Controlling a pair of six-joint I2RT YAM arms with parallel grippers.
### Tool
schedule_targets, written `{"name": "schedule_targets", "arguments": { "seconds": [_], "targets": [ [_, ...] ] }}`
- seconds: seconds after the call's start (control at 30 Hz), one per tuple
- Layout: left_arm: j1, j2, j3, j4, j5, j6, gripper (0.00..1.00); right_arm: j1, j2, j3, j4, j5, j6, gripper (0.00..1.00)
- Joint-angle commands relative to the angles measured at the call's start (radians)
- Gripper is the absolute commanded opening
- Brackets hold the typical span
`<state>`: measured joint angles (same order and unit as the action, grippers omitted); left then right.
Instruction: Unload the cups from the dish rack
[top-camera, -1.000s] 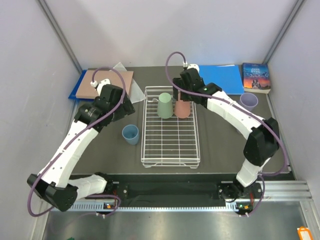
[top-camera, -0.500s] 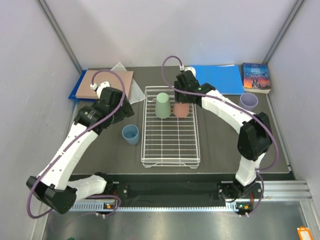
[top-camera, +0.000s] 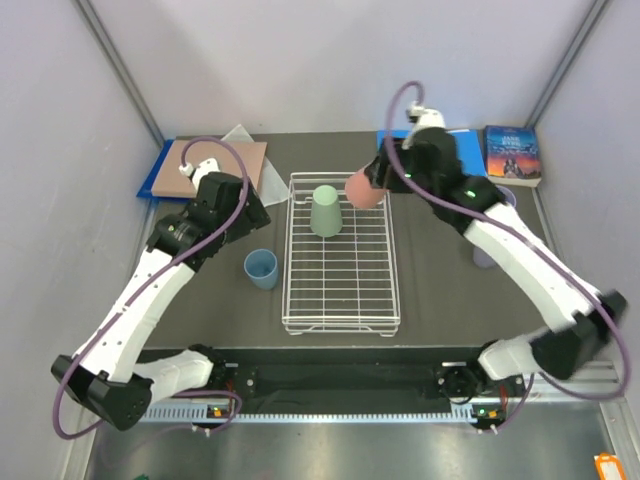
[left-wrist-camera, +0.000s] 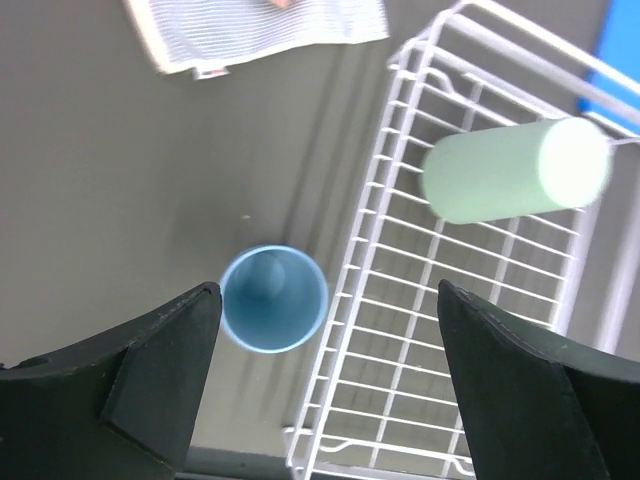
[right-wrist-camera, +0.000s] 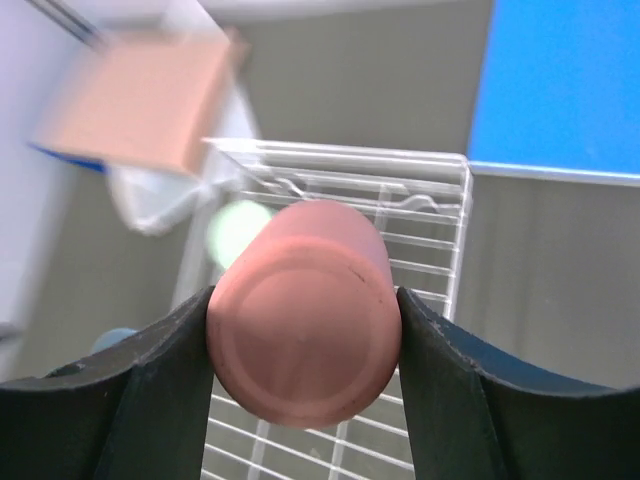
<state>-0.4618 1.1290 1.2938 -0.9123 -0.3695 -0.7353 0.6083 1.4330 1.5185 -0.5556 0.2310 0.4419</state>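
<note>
My right gripper (top-camera: 368, 187) is shut on the salmon pink cup (top-camera: 364, 190) and holds it lifted above the far right corner of the white wire dish rack (top-camera: 341, 300); in the right wrist view the cup (right-wrist-camera: 303, 324) fills the gap between the fingers. The pale green cup (top-camera: 326, 210) stands upside down in the rack's far part and shows in the left wrist view (left-wrist-camera: 512, 168). The light blue cup (top-camera: 261, 268) stands upright on the table left of the rack, below my open, empty left gripper (left-wrist-camera: 325, 345). The lilac cup (top-camera: 486, 250) is mostly hidden behind my right arm.
A blue folder (top-camera: 462, 155) and a book (top-camera: 513, 155) lie at the far right. A tan board (top-camera: 222, 165) on a blue sheet and a white cloth lie at the far left. Grey walls stand on both sides.
My right gripper has lifted the salmon pink cup out of the rack and swung up and to the right. My left arm has barely moved.
</note>
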Motion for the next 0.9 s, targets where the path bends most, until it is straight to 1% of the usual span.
{"name": "schedule_targets", "arguments": {
  "seconds": [0.0, 0.03, 0.07, 0.1, 0.13, 0.17, 0.2, 0.23, 0.27, 0.3, 0.33, 0.37, 0.4, 0.43, 0.53, 0.57, 0.63, 0.8, 0.87],
  "targets": [
    [-0.005, -0.090, -0.056, 0.188, 0.079, -0.033, 0.93, -0.120, -0.271, -0.246, 0.352, -0.319, 0.156, 0.00],
    [-0.005, -0.106, -0.073, 0.232, 0.127, -0.042, 0.93, -0.192, -0.334, -0.304, 0.421, -0.390, 0.260, 0.00],
    [-0.003, -0.126, -0.109, 0.271, 0.151, -0.065, 0.94, -0.231, -0.362, -0.434, 0.506, -0.473, 0.323, 0.00],
    [-0.003, -0.162, -0.135, 0.370, 0.184, -0.079, 0.94, -0.266, -0.385, -0.504, 0.743, -0.630, 0.396, 0.00],
    [-0.002, -0.181, -0.158, 0.422, 0.213, -0.094, 0.94, -0.318, -0.410, -0.570, 0.854, -0.694, 0.563, 0.00],
    [0.003, -0.201, -0.183, 0.472, 0.281, -0.133, 0.94, -0.337, -0.413, -0.680, 0.982, -0.746, 0.645, 0.00],
    [0.006, -0.231, -0.235, 0.587, 0.317, -0.154, 0.95, -0.344, -0.411, -0.726, 1.091, -0.812, 0.723, 0.00],
    [0.008, -0.244, -0.260, 0.645, 0.355, -0.177, 0.95, -0.346, -0.402, -0.762, 1.278, -0.831, 0.836, 0.00],
    [0.015, -0.254, -0.289, 0.712, 0.460, -0.228, 0.96, -0.344, -0.399, -0.805, 1.333, -0.840, 0.872, 0.00],
    [0.020, -0.261, -0.333, 0.774, 0.506, -0.257, 0.96, -0.341, -0.398, -0.820, 1.371, -0.849, 0.902, 0.00],
    [0.025, -0.261, -0.358, 0.900, 0.559, -0.291, 0.97, -0.331, -0.404, -0.827, 1.394, -0.852, 0.919, 0.00],
    [0.028, -0.250, -0.376, 0.968, 0.599, -0.358, 0.97, -0.326, -0.410, -0.830, 1.383, -0.852, 0.913, 0.00],
    [0.029, -0.242, -0.390, 1.019, 0.665, -0.387, 0.97, -0.321, -0.419, -0.830, 1.367, -0.849, 0.905, 0.00],
    [0.029, -0.233, -0.407, 1.109, 0.690, -0.415, 0.97, -0.312, -0.431, -0.828, 1.356, -0.849, 0.887, 0.00],
    [0.031, -0.196, -0.400, 1.164, 0.739, -0.415, 0.97, -0.295, -0.440, -0.825, 1.341, -0.857, 0.873, 0.00],
    [0.029, -0.180, -0.393, 1.175, 0.747, -0.461, 0.97, -0.291, -0.444, -0.825, 1.332, -0.858, 0.868, 0.00],
    [0.029, -0.170, -0.387, 1.179, 0.759, -0.467, 0.97, -0.277, -0.448, -0.828, 1.330, -0.854, 0.862, 0.00],
    [0.029, -0.160, -0.422, 1.268, 0.767, -0.530, 0.96, -0.242, -0.447, -0.839, 1.321, -0.840, 0.851, 0.00],
    [0.028, -0.147, -0.429, 1.294, 0.790, -0.558, 0.96, -0.217, -0.436, -0.837, 1.313, -0.834, 0.842, 0.00]
  ]
}}
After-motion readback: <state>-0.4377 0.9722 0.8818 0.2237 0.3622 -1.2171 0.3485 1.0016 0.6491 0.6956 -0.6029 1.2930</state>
